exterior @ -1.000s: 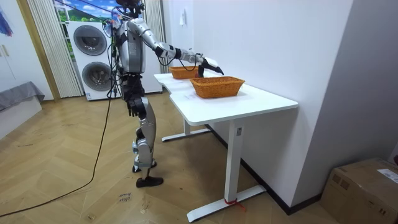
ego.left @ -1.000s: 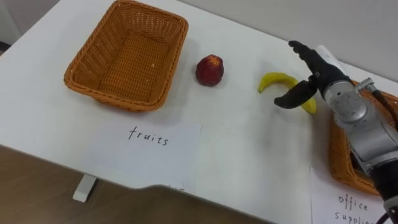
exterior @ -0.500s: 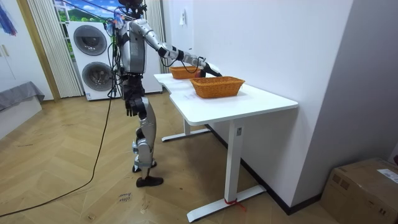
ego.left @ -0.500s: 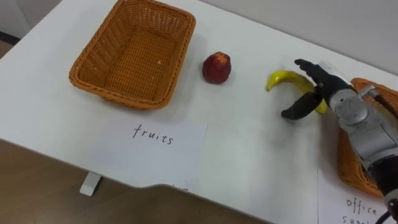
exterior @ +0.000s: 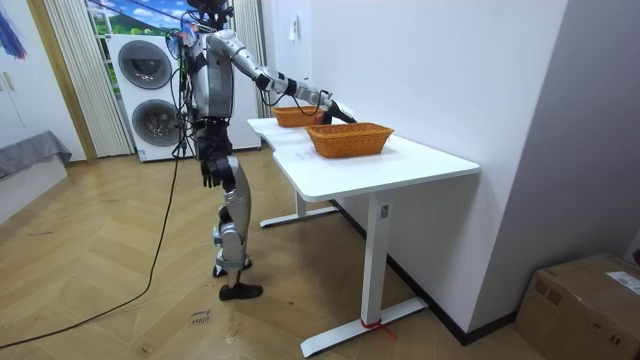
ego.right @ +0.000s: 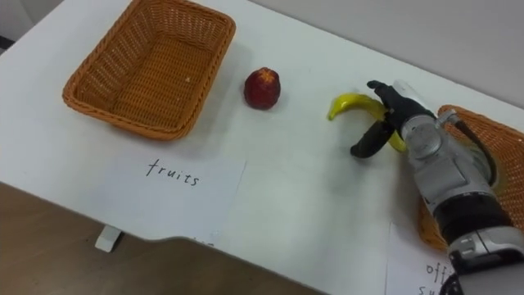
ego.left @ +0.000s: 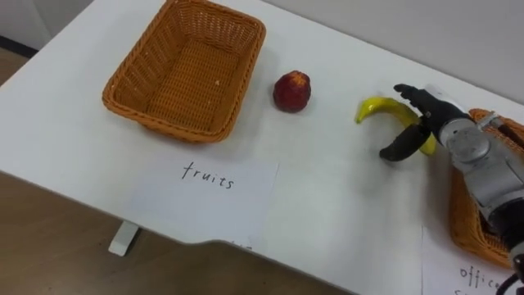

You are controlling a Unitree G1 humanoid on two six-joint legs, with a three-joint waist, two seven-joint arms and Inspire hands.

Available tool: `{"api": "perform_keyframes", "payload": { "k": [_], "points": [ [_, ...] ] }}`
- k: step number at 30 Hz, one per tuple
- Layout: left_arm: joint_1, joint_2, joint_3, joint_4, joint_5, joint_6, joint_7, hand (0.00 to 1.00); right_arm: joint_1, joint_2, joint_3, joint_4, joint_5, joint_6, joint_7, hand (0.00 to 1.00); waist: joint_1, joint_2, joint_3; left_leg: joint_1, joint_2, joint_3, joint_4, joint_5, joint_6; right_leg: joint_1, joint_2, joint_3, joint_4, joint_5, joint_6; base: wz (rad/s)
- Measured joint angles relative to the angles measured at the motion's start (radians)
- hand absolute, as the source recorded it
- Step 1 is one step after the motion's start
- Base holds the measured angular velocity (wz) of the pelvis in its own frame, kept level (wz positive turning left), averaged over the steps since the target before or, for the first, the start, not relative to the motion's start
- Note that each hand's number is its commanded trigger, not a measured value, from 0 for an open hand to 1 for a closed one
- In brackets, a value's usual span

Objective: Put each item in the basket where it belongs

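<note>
The banana (ego.left: 378,108) lies toward the tabletop's (ego.left: 327,205) right edge, just beside the right-hand basket (ego.left: 460,221). The robot's right hand (ego.left: 442,129) is set over its right end, fingers (ego.left: 409,93) stretched above it and thumb spread on the near side, not closed on it. It looks light, slightly soft and smooth-skinned, so I'd take it across the thick middle, gently. A red fruit (ego.left: 291,91) sits beside the empty basket (ego.left: 176,131) near the far left corner. The left hand (exterior: 208,176) hangs by the hip.
</note>
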Motion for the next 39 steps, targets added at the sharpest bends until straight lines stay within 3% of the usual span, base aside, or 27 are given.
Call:
{"api": "perform_keyframes", "payload": {
  "k": [10, 17, 26, 33, 34, 35, 36, 37, 39],
  "points": [
    [-0.002, 0.000, 0.000, 0.001, 0.000, 0.014, -0.002, 0.00, -0.003, -0.011, 0.019, 0.008, -0.005, 0.001, 0.023, 0.00, 0.002, 0.001, 0.0007, 0.002, -0.001, -0.008, 0.002, 0.000, 0.000, 0.005, -0.001, -0.012, 0.000, 0.000, 0.000, 0.02],
    [-0.068, 0.004, 0.000, 0.035, -0.002, 0.011, -0.023, 0.00, -0.020, -0.046, 0.064, 0.054, -0.030, 0.001, 0.112, 0.00, 0.024, -0.005, -0.0030, 0.004, -0.001, -0.010, 0.002, 0.000, -0.001, 0.007, -0.001, -0.014, 0.000, 0.000, 0.000, 0.00],
    [-0.097, 0.037, -0.015, 0.073, 0.000, 0.021, -0.043, 0.00, -0.118, -0.049, 0.164, 0.193, -0.028, 0.022, 0.234, 0.00, 0.053, -0.024, 0.0087, 0.003, -0.002, -0.022, 0.002, 0.003, -0.004, 0.010, -0.001, -0.033, -0.002, 0.002, -0.003, 0.03],
    [-0.118, 0.045, -0.028, 0.087, 0.003, 0.023, -0.047, 0.00, -0.134, -0.061, 0.189, 0.250, -0.031, 0.043, 0.267, 0.00, 0.099, -0.025, 0.0095, 0.004, -0.004, -0.033, 0.002, 0.006, -0.006, 0.023, -0.002, -0.072, -0.017, 0.008, -0.009, 0.04],
    [-0.120, 0.045, -0.029, 0.087, 0.003, 0.024, -0.047, 0.00, -0.134, -0.062, 0.194, 0.252, -0.032, 0.044, 0.267, 0.04, 0.104, -0.025, 0.0095, 0.004, -0.003, -0.033, 0.002, 0.006, -0.006, 0.024, -0.002, -0.072, -0.017, 0.008, -0.009, 0.03],
    [-0.122, 0.045, -0.029, 0.088, 0.003, 0.027, -0.048, 0.00, -0.135, -0.063, 0.200, 0.256, -0.032, 0.046, 0.267, 0.51, 0.106, -0.025, 0.0096, 0.004, -0.003, -0.035, 0.002, 0.007, -0.007, 0.024, -0.001, -0.074, -0.017, 0.008, -0.010, 0.00],
    [-0.123, 0.045, -0.029, 0.089, 0.003, 0.029, -0.048, 0.00, -0.137, -0.063, 0.207, 0.258, -0.032, 0.048, 0.270, 0.65, 0.107, -0.025, 0.0096, 0.004, -0.003, -0.036, 0.002, 0.008, -0.008, 0.024, -0.001, -0.075, -0.017, 0.008, -0.010, 0.03],
    [-0.123, 0.045, -0.029, 0.089, 0.003, 0.030, -0.048, 0.00, -0.137, -0.063, 0.207, 0.258, -0.032, 0.050, 0.270, 1.00, 0.108, -0.025, 0.0097, 0.004, -0.003, -0.036, 0.001, 0.008, -0.008, 0.024, -0.001, -0.075, -0.017, 0.008, -0.010, 0.00],
    [-0.125, 0.046, -0.029, 0.097, 0.003, 0.029, -0.049, 0.00, -0.137, -0.063, 0.203, 0.254, -0.040, 0.055, 0.262, 1.00, 0.108, -0.024, 0.0104, 0.004, -0.003, -0.036, -0.001, 0.009, -0.009, 0.022, -0.001, -0.075, -0.017, 0.009, -0.011, 0.00]
  ]
}}
